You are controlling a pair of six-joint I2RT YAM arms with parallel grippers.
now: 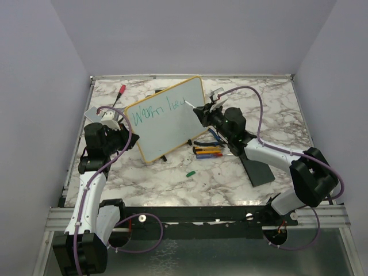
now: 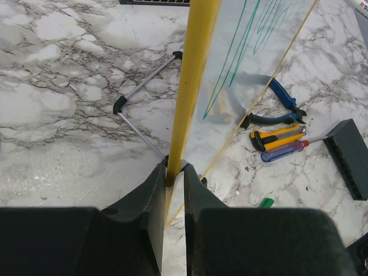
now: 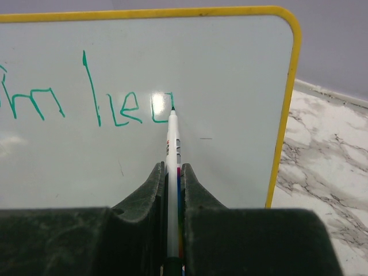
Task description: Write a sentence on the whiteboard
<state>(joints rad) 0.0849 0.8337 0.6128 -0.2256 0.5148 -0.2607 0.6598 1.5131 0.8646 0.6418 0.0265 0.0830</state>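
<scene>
The whiteboard [image 1: 167,123], white with a yellow frame, stands tilted on the marble table. My left gripper [image 1: 115,131] is shut on its left frame edge [image 2: 194,75], which runs between the fingertips of that gripper [image 2: 175,169]. Teal writing, the sentence [image 1: 158,109], reads "Warm he" plus a part-drawn letter [image 3: 158,109]. My right gripper [image 3: 172,172] is shut on a white marker [image 3: 172,144]. The marker's tip touches the board [image 3: 230,86] at the end of the last stroke. In the top view the right gripper [image 1: 202,112] is at the board's upper right.
Blue-handled pliers [image 2: 279,106], a yellow utility knife [image 2: 279,135] and a blue screwdriver [image 2: 282,151] lie right of the board. A green cap [image 1: 190,172] lies in front of it. A black pad [image 1: 257,169] sits under the right arm. A red-handled screwdriver [image 1: 121,89] lies at the back left.
</scene>
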